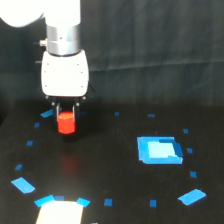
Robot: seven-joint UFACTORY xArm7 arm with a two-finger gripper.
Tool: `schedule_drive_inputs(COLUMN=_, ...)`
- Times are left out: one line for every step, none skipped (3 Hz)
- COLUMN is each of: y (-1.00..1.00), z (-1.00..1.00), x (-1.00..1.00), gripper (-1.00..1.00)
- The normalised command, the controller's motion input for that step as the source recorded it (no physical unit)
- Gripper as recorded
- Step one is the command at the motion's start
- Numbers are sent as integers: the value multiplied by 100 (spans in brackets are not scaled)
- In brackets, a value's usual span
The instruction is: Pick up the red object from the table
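Note:
A short red-orange cylinder, the red object (66,125), sits between the two dark fingers of my gripper (66,116), which hangs from the white arm at the exterior view's upper left. The jaws stand closed against the object's top sides. The cylinder's lower half sticks out below the fingertips. A faint red glow shows on the black table (110,165) below it, so the object looks to be held off the surface.
A large blue rectangle (159,150) lies on the table to the exterior view's right. Small blue tape marks (191,196) dot the surface all around. A pale block (59,212) sits at the bottom edge. A dark curtain hangs behind.

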Motion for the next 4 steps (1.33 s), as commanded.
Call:
schedule_drive_inputs(y=-88, z=96, x=-14, gripper=-100)
schedule_drive_inputs(y=100, z=100, x=55, gripper=-100)
schedule_drive_inputs(y=-98, z=100, x=0, gripper=-100)
schedule_drive_inputs(y=-100, z=100, x=-28, gripper=-100)
